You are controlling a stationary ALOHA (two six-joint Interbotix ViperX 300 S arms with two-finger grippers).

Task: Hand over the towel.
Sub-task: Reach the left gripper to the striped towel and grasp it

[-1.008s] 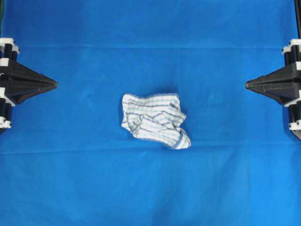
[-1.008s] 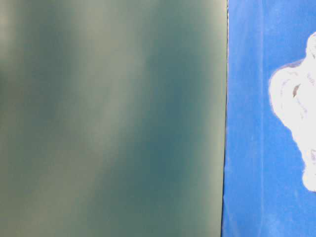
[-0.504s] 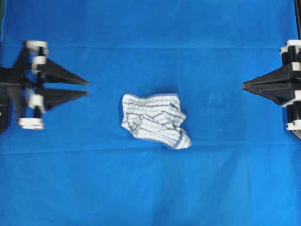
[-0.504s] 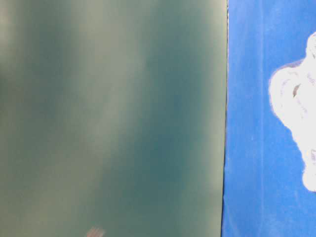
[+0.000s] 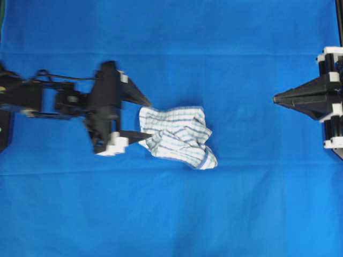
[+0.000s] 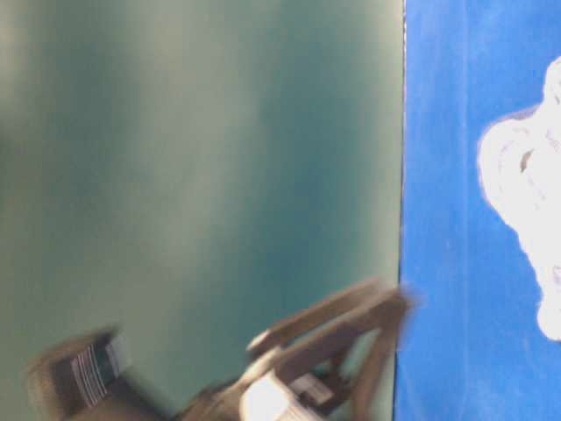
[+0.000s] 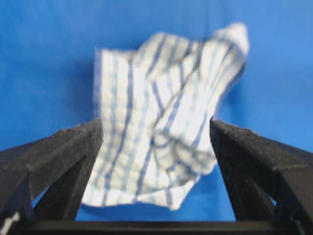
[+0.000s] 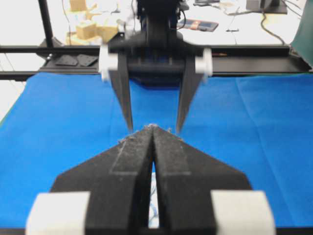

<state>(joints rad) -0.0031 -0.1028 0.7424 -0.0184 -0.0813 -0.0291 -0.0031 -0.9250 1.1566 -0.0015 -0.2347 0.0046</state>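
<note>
The towel [image 5: 178,137] lies crumpled at the middle of the blue surface [image 5: 171,214], not lifted. The left gripper [image 5: 143,118] is at its left edge, jaws wide, one finger either side of the cloth's edge, nothing held. The right gripper [image 5: 276,99] waits well apart, jaws closed and empty. Grasp, lift and transfer all remain

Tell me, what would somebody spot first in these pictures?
The crumpled striped towel, white against the blue cloth in the middle of the table. Next, the left pincer, wide open with its fingers at the towel's left edge. Far off at the right edge waits the right pincer, shut to a point.
</note>
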